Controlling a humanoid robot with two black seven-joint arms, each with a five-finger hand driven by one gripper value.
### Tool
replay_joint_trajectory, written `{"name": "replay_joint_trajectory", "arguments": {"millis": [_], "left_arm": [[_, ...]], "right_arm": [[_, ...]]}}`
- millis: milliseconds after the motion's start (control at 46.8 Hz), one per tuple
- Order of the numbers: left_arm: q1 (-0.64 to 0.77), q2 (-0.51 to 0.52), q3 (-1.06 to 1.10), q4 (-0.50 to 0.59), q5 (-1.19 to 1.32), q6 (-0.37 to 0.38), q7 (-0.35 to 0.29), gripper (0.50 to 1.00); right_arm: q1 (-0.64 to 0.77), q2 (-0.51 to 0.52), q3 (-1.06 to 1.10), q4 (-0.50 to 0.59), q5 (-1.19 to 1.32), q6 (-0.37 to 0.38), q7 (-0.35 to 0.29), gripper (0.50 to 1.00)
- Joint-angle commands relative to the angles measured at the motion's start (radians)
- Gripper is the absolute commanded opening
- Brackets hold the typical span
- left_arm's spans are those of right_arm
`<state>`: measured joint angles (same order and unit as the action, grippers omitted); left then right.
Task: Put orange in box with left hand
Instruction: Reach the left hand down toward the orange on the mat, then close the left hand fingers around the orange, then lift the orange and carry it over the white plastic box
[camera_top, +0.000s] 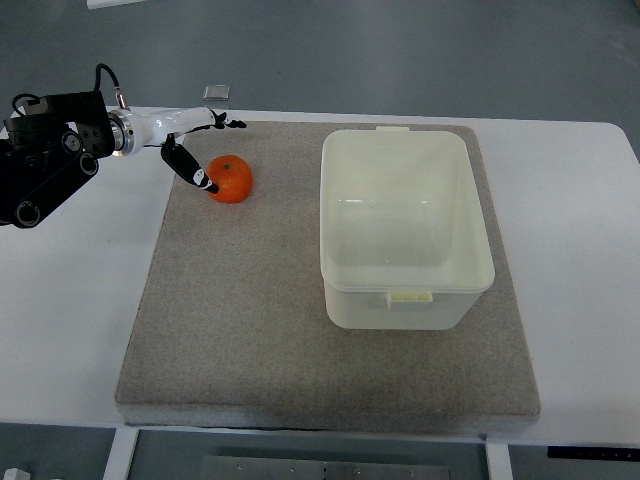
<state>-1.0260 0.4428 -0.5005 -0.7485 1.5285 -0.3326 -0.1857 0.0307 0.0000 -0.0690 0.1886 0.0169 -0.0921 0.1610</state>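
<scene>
At the far left corner of a grey felt mat (300, 340), the robot's left hand (195, 150) reaches in from the left edge of the top view, its fingers spread and clamped on nothing. One dark-tipped finger (190, 168) angles down to the left flank of the orange (231, 179), touching it or very nearly so; the other fingers point past the fruit's far side. The orange sits on the mat just right of and slightly nearer than the hand, round and without any long axis to favour. The right arm is not in view, so the left hand is the only one near.

To the right, well apart from the fruit, stands the translucent white box (345, 250), open-topped and empty, with bare mat between the two. Nothing blocks that path, though the box wall looks tall enough that the orange would likely need lifting over its rim. A small clear object (217, 93) shows just past the white table's far edge.
</scene>
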Motion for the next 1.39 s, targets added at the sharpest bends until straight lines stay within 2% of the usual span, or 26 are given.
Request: {"name": "replay_joint_trajectory", "arguments": {"millis": [0,214,385,492,535,856,984,1134,1369], "left_arm": [[-0.009,-0.001,0.031,-0.008,0.036,0.0,0.0,0.994],[-0.014,-0.003,0.059,-0.014,0.051,0.0,0.0,0.994],[-0.014,-0.004,0.082,-0.014,0.068,0.0,-0.001,0.971],[-0.016,-0.01,0.083,-0.017,0.07,0.001,0.0,0.932],[-0.016,-0.012,0.083,-0.018,0.071,0.001,0.0,0.885],[-0.016,-0.013,0.085,-0.02,0.113,0.001,0.0,0.645],[-0.02,-0.007,0.085,-0.022,0.113,0.001,0.0,0.5],[-0.039,0.008,0.083,-0.052,0.113,0.0,0.0,0.5],[-0.115,0.089,0.079,-0.137,0.099,-0.019,-0.003,0.5]], "right_arm": [[0.0,0.0,0.0,0.0,0.0,0.0,0.0,0.932],[0.0,0.0,0.0,0.0,0.0,0.0,0.0,0.932],[0.0,0.0,0.0,0.0,0.0,0.0,0.0,0.932],[0.0,0.0,0.0,0.0,0.0,0.0,0.0,0.932],[0.0,0.0,0.0,0.0,0.0,0.0,0.0,0.932],[0.0,0.0,0.0,0.0,0.0,0.0,0.0,0.932],[0.0,0.0,0.0,0.0,0.0,0.0,0.0,0.932],[0.0,0.0,0.0,0.0,0.0,0.0,0.0,0.932],[0.0,0.0,0.0,0.0,0.0,0.0,0.0,0.932]]}}
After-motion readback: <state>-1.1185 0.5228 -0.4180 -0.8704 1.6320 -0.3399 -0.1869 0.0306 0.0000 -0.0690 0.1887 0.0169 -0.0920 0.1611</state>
